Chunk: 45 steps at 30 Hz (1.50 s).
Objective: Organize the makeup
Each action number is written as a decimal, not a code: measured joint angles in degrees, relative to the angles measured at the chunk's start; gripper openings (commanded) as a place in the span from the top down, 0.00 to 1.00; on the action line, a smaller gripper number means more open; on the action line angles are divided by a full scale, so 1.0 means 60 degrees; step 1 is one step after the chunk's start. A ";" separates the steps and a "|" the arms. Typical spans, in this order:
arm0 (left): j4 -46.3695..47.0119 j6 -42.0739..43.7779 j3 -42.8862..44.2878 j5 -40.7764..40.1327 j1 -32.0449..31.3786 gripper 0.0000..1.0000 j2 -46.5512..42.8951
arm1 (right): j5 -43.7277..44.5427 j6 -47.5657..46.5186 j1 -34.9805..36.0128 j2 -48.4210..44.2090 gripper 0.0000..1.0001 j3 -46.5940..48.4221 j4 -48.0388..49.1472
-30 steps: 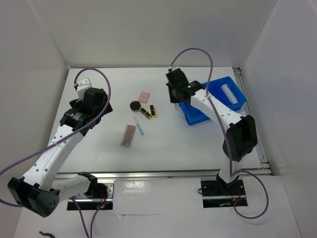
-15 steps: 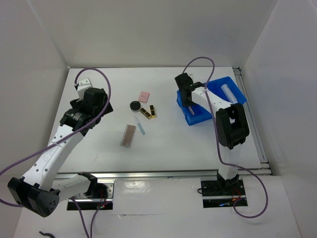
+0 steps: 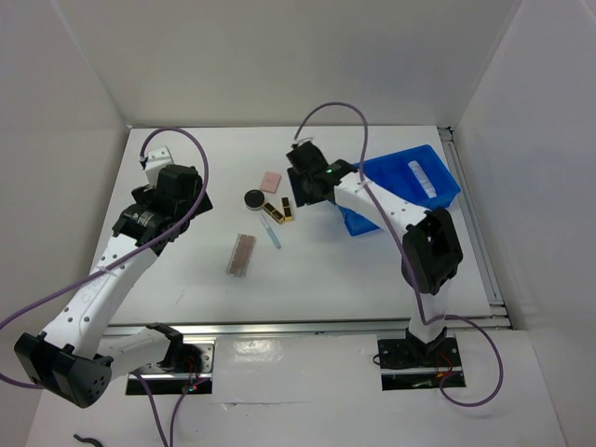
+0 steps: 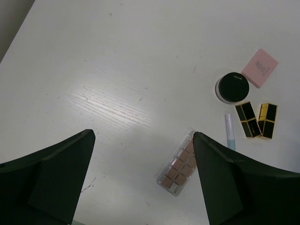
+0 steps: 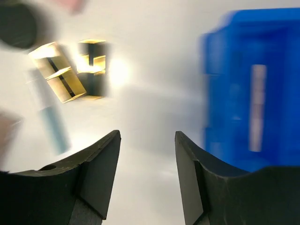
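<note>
Apparently choosing its next item, the right tool [image 5: 147, 136] hovers parted and empty near the black-and-gold lipsticks [image 5: 70, 70] on the surface [image 3: 326, 270]; lowering and closing must follow. Left tool [image 4: 143, 135] gapes, empty.

Blue compartmented tray [image 3: 396, 170], right side, white table [image 3: 326, 270]

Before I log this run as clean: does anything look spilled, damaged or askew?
Nothing looks spilled or broken. The blue tray sits skewed to the edges of the table, and the brownish-pink palette lies apart from the cluster around the black compact.
</note>
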 measured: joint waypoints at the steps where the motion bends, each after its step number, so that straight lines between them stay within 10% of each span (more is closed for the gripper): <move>1: -0.0004 -0.0007 0.0000 -0.0004 0.0000 0.00 0.0000 | -0.0215 0.0073 0.0353 0.0007 0.41 0.0087 0.0007; 17: -0.0018 -0.0036 0.0000 -0.0288 0.0000 0.00 -0.0328 | -0.1701 0.0590 0.2251 0.3279 0.41 0.1169 0.0062; 27: -0.0029 -0.0036 0.0000 -0.0386 0.0000 0.00 -0.0372 | -0.1774 0.0444 0.2259 0.3483 0.85 0.1428 0.0299; 45: 0.0022 0.0175 -0.0022 -0.0240 0.0000 0.00 -0.0379 | -0.1290 -0.1082 0.0863 -0.0718 0.88 -0.0029 0.0994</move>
